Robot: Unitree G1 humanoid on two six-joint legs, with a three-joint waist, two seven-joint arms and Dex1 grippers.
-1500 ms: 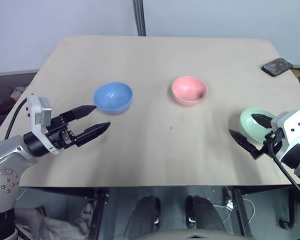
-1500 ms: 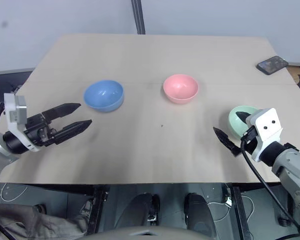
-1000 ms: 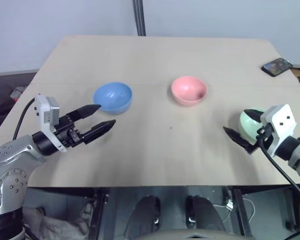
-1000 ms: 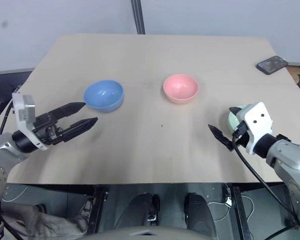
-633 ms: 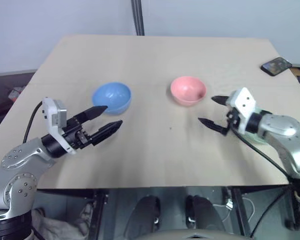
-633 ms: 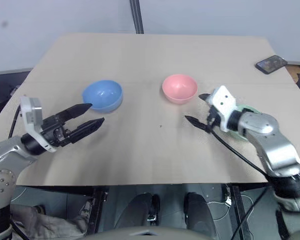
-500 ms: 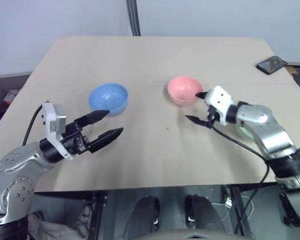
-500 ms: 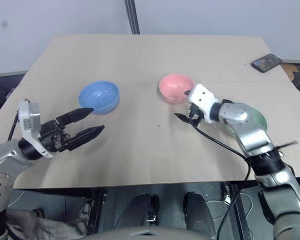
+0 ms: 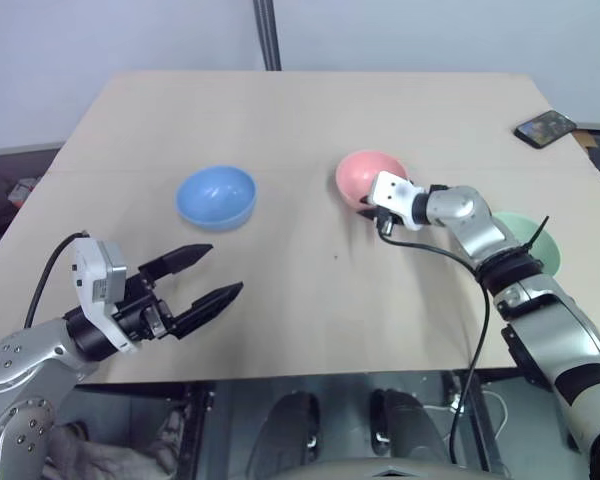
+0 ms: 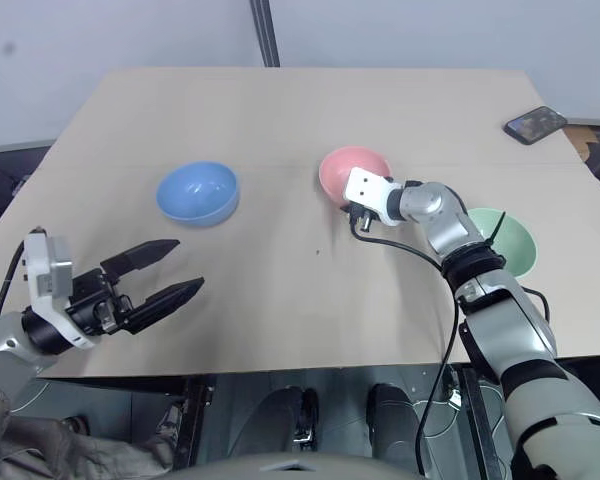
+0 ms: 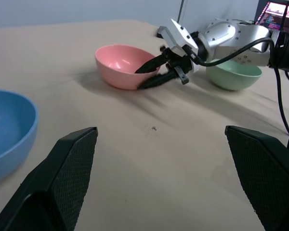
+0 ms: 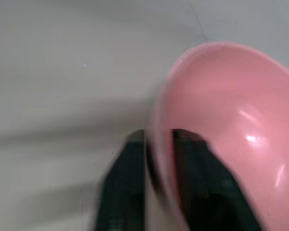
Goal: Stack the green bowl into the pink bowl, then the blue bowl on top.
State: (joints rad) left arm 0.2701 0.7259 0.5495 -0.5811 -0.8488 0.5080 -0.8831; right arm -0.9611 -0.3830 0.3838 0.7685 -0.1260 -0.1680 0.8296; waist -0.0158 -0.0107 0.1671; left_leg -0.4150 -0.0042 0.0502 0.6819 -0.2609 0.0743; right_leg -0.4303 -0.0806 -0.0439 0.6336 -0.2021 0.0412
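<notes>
The pink bowl (image 9: 362, 170) stands mid-table, and my right gripper (image 9: 366, 206) is shut on its near rim, one finger inside and one outside, as the right wrist view (image 12: 159, 135) shows. To its right, beside my right forearm, the green bowl (image 9: 528, 240) sits alone on the table. On the left half of the table rests the blue bowl (image 9: 216, 195). My left gripper (image 9: 223, 270) hangs open and empty near the table's front left edge, well short of the blue bowl. From the left wrist view, the right gripper (image 11: 143, 77) is seen pinching the pink bowl (image 11: 119, 62).
A dark phone (image 9: 546, 128) lies at the table's far right edge. A metal pole (image 9: 266, 35) rises behind the beige table (image 9: 310, 300). A black cable hangs from my right forearm over the table between the pink and green bowls.
My right gripper swung left from beside the green bowl to the pink bowl and shut on its rim. The left gripper drew back a little toward the front edge, still open.
</notes>
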